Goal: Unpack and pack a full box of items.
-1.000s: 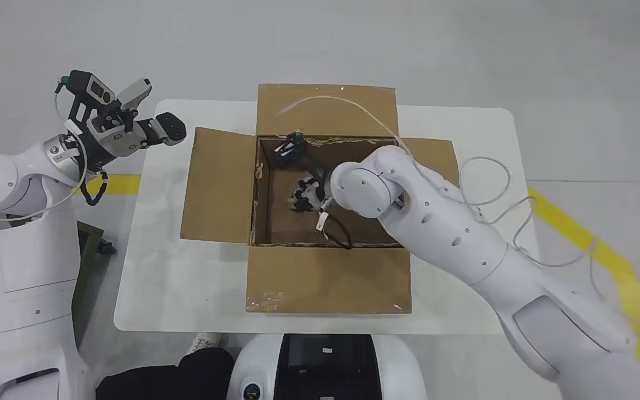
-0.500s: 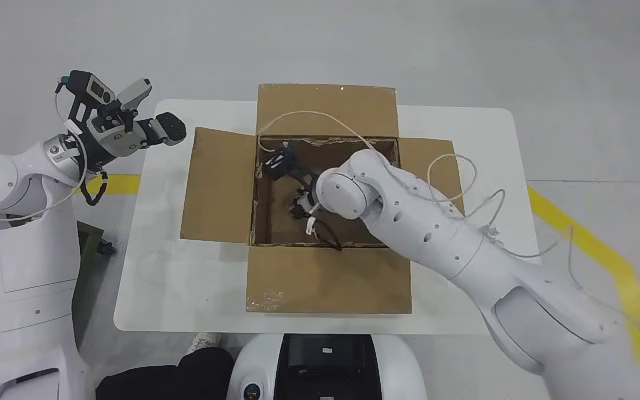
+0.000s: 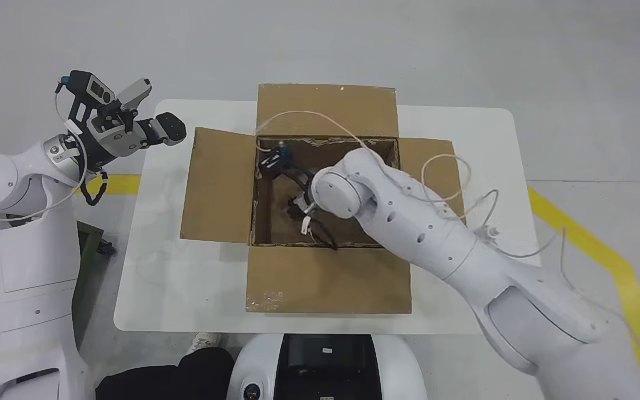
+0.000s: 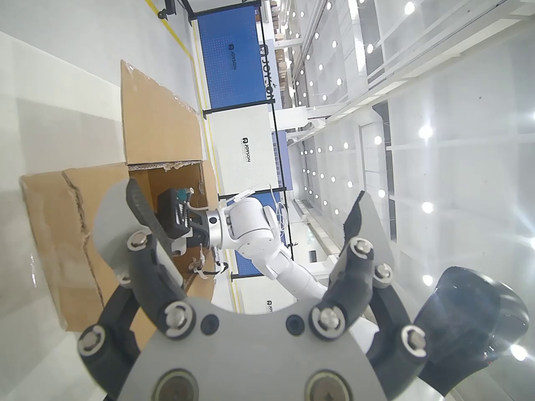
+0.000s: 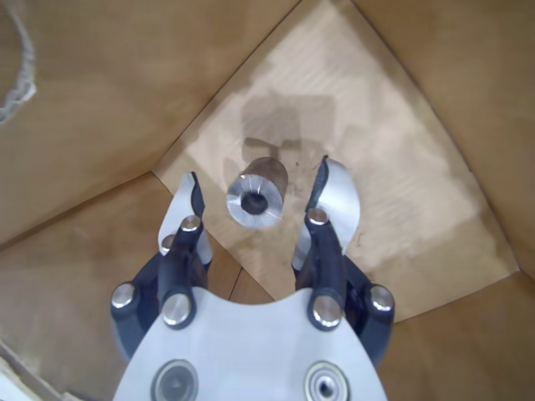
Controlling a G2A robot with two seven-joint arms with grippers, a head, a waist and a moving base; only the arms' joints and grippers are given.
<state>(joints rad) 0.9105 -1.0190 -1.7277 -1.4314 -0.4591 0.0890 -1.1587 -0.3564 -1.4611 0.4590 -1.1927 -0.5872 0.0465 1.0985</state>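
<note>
Left arm pose: the left gripper (image 3: 155, 128) is hovering off the table's 10 o'clock corner, raised above the surface and aiming toward 3 o'clock, at the box.
Left fingers: the left gripper (image 4: 246, 198) is holding its fingers (image 4: 142, 206) spread wide, with nothing between them.
Table: the white table (image 3: 160, 280) is carrying the box at its centre.
Box: the cardboard box (image 3: 215, 185) is sitting with all four flaps folded outward. In the left wrist view, its near wall (image 4: 54, 231) is showing creases.
Right arm pose: the right arm (image 3: 420, 225) is coming in from 4 o'clock, bending over the box and pointing its wrist down into the 9 o'clock half of the interior.
Right fingers: the right gripper (image 5: 259, 171) is holding its fingers (image 5: 334, 194) partly open, gripping nothing.
Item: a short metal cylinder (image 5: 255, 200) with a dark centre hole is standing upright on the box floor (image 5: 376, 148), near a corner. It is lying between the right fingers, with a gap on each side.
Cable: a thin white cable (image 3: 330, 105) is looping over the 12 o'clock flap.
Hidden: in the top view, the right arm is covering most of the box floor, and the box walls are shading the rest.
Cut off: the 4 o'clock corner is cropping the right arm's upper part.
</note>
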